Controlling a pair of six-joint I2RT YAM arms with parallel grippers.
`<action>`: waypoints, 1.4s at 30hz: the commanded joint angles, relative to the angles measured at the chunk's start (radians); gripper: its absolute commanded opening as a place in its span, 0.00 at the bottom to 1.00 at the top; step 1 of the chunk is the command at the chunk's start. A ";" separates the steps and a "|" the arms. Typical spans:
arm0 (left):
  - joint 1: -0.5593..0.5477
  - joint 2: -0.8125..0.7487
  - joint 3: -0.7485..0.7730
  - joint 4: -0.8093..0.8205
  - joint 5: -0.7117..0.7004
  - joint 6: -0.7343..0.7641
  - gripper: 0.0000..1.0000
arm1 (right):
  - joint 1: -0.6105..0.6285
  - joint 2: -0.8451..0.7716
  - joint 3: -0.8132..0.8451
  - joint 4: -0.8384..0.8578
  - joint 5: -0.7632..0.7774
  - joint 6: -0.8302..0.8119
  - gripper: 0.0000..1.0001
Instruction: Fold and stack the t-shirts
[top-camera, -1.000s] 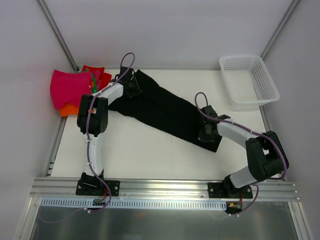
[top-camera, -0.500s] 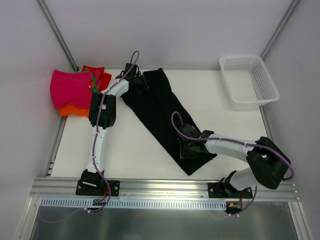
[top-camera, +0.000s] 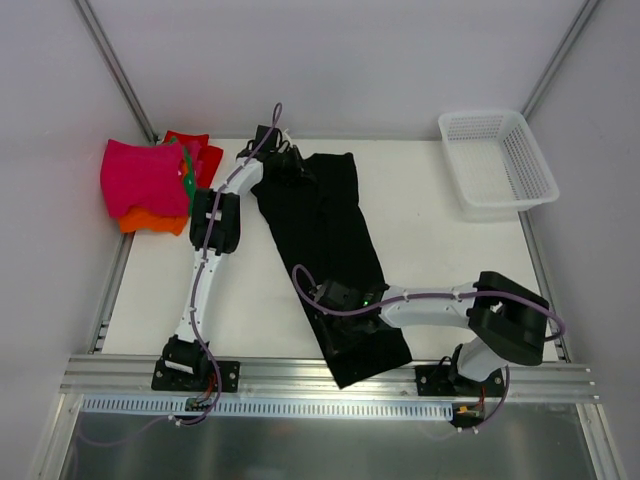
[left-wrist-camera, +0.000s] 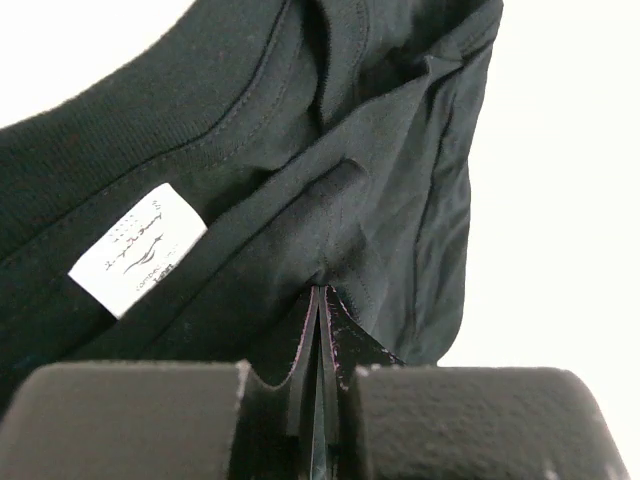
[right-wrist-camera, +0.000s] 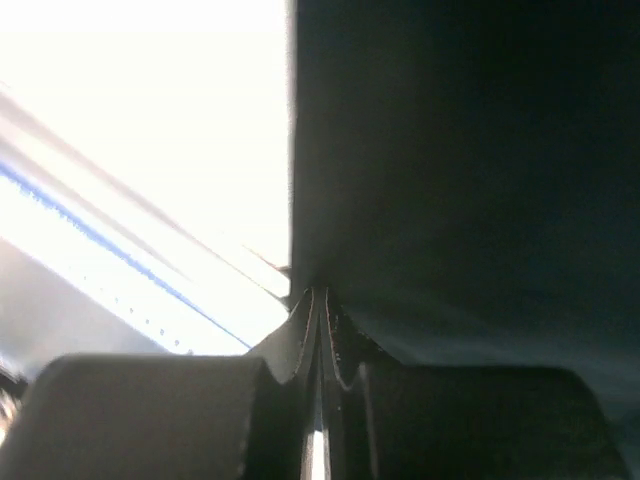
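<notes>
A black t-shirt (top-camera: 325, 230) lies stretched in a long band from the table's far middle to its near edge. My left gripper (top-camera: 287, 168) is shut on the shirt's far end near the collar. In the left wrist view the jaws (left-wrist-camera: 322, 292) pinch a fold beside the white neck label (left-wrist-camera: 137, 250). My right gripper (top-camera: 335, 298) is shut on the left edge of the shirt's near part; the right wrist view shows the closed tips (right-wrist-camera: 320, 292) biting the dark cloth (right-wrist-camera: 460, 150). Folded t-shirts sit at the far left: magenta (top-camera: 145, 178) on orange (top-camera: 150, 220), with red (top-camera: 195, 148) and green (top-camera: 187, 180) behind.
A white mesh basket (top-camera: 497, 160) stands at the far right corner. The aluminium rail (top-camera: 330, 375) with both arm bases runs along the near edge, and the shirt's lower end overhangs it. White walls close in the left, right and back.
The black shirt has swung from a diagonal lie to nearly lengthwise. My right gripper dragged its end left and toward the near edge. My left gripper shifted slightly right at the far end.
</notes>
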 joint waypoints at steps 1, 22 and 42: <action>0.009 0.045 0.084 -0.004 0.100 -0.039 0.00 | 0.045 0.041 0.051 0.036 -0.115 -0.050 0.00; -0.023 -0.697 -0.498 0.053 -0.274 0.223 0.00 | 0.050 0.113 0.239 0.050 -0.069 -0.241 0.01; -0.080 -0.847 -1.094 0.300 -0.358 0.152 0.00 | -0.228 0.046 0.270 -0.327 0.526 -0.172 0.00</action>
